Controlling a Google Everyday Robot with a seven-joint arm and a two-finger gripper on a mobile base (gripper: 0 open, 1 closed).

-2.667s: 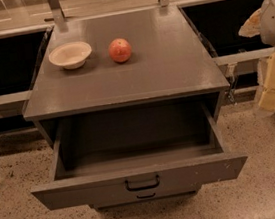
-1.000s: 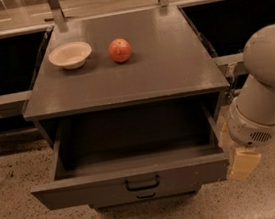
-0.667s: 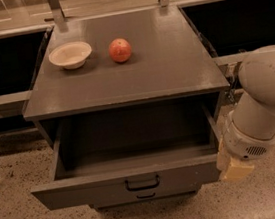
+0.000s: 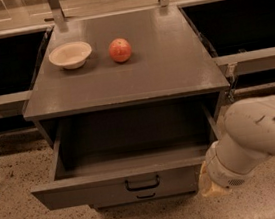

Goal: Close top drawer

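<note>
gripper [image 4: 206, 182] mostly hidden behind arm [image 4: 254, 136], by top drawer [image 4: 83, 192] rt corner

Top drawer [image 4: 88, 191] matt grey paint; gripper [image 4: 207, 182] at its right front corner, tan, dull.

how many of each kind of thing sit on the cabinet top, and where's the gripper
white bowl: 1
red apple: 1
total: 2
gripper: low beside the top drawer, at its right front corner

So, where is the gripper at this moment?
In the camera view the gripper is low on the right side of the picture, at the right end of the front panel of the open top drawer.
</note>
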